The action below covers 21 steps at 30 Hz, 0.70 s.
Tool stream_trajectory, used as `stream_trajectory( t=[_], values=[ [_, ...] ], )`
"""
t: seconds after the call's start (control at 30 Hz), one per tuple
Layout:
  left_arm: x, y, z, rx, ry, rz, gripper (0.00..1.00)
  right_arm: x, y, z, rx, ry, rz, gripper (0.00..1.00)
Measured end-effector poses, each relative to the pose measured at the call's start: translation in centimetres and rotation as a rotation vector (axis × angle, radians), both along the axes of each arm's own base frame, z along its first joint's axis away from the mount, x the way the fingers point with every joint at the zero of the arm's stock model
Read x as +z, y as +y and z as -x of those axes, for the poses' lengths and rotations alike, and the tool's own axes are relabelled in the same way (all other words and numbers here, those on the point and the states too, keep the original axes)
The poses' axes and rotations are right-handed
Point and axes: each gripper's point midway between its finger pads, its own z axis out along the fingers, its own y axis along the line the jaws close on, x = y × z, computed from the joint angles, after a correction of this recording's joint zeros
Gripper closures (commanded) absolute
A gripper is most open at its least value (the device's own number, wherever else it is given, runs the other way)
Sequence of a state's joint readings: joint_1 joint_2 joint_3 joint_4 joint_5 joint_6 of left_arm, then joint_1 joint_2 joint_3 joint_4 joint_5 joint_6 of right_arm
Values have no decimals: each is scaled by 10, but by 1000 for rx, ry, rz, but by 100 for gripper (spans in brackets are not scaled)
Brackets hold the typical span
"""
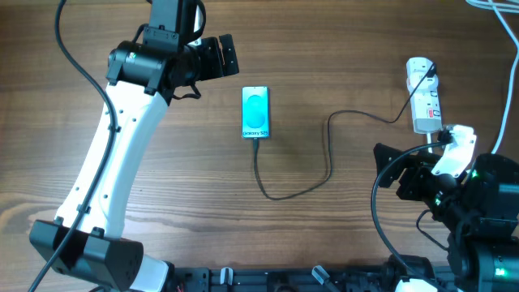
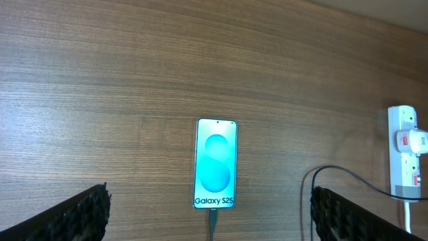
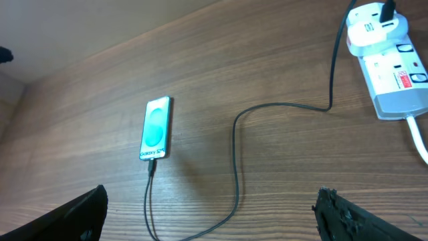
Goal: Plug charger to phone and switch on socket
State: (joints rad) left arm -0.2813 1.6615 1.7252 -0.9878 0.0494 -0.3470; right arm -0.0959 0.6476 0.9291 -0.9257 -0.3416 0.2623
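Left pincer (image 1: 229,55): fingers spread wide, pinching nothing, off the table (image 1: 340,49). Its arm slants up from the near-left corner.

Phone (image 1: 255,112): flat, screen up and lit teal with "Galaxy S25" text. It is ahead of the left pincer, lined up with the gap between its fingers in the left wrist view and apart from both.

Charger (image 1: 328,154): thin black cable. Its connector tip meets the phone's bottom edge and looks seated. From there the cable runs toward the near side, bends round to the right, rises and heads off to the socket. It passes ahead of the right pincer, between its two fingers in the right wrist view, touching neither.

Right pincer (image 1: 393,172): fingers spread wide, empty, held above the table. Phone well ahead and to its left.

Socket (image 1: 424,97): white strip with a small red mark, ahead of the right pincer and off to its right, apart from it. The charger's plug sits at its far end. Switch position: cannot tell.
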Motion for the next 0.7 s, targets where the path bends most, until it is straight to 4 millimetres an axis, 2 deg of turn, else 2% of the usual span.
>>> stream_trajectory(
  t=[0.23,0.5,0.6,0.7],
  values=[
    [0,0,0,0,0,0,0,13,2,-2,32,-75,29,0],
    [0,0,0,0,0,0,0,16,3,-3,78,-113,94,0],
    [0,0,0,0,0,0,0,24,2,-4,86,-161,114,0],
    [0,0,0,0,0,0,0,38,3,3,98,-240,152,0]
  ],
)
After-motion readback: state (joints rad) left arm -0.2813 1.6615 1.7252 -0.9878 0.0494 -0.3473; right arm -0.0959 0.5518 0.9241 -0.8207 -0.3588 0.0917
